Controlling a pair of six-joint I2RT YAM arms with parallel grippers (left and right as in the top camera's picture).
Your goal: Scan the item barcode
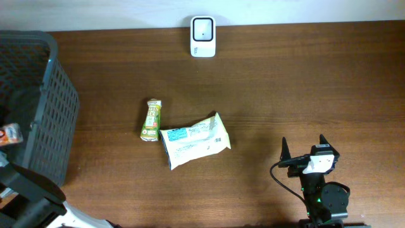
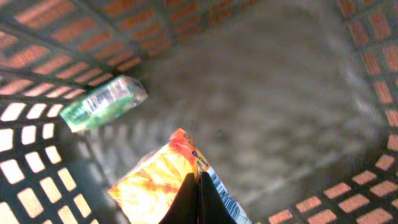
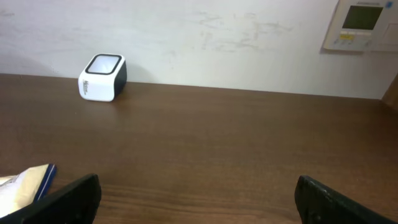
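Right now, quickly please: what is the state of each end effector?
Left end effector: closed, pinching the orange snack packet inside the basket.
Right end effector: open, holding nothing.

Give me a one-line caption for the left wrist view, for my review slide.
Left gripper shut on an orange snack packet inside the basket, a green packet lying apart.

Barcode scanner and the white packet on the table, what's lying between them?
Nothing. The overhead view shows only bare wooden table between the barcode scanner and the white packet.
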